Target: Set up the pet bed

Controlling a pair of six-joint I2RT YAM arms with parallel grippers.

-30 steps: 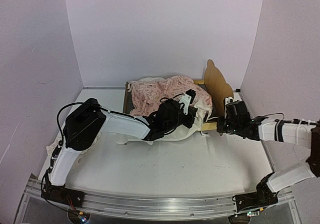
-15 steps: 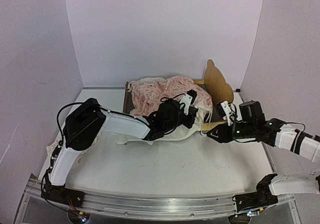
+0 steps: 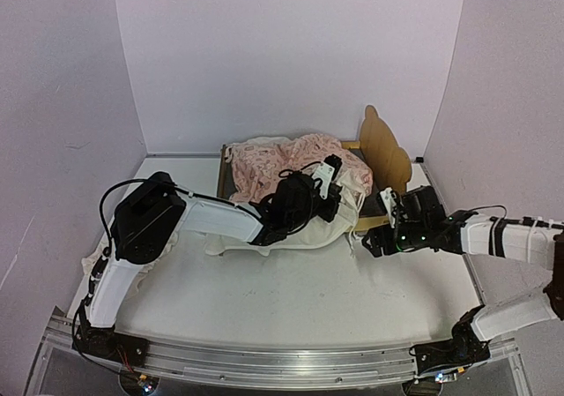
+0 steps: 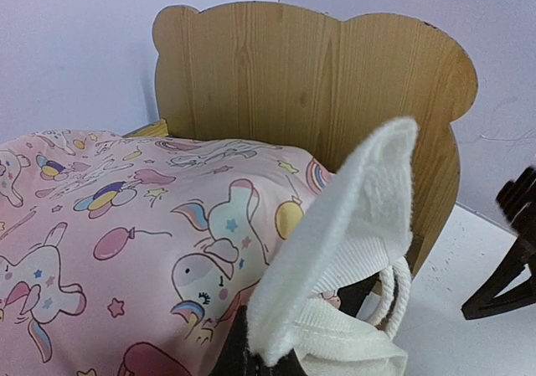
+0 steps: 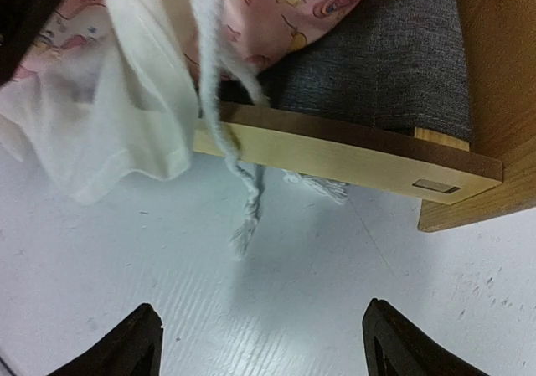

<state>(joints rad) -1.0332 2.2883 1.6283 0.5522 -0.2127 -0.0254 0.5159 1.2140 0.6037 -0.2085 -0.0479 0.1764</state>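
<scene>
The left arm reached low across the white tabletop, left hand pinching a white drawstring bag beside the pink patterned blanket. That blanket lay draped over the light plywood pet bed with its ear-shaped headboard, just right of centre. The right arm stretched in from the right, right hand near the bed's near side rail. A second earlier it was clamped there; now its fingers were spread, clear of the wood.

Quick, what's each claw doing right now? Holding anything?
Left gripper: closed, pinching the white cloth.
Right gripper: open, holding nothing.
</scene>
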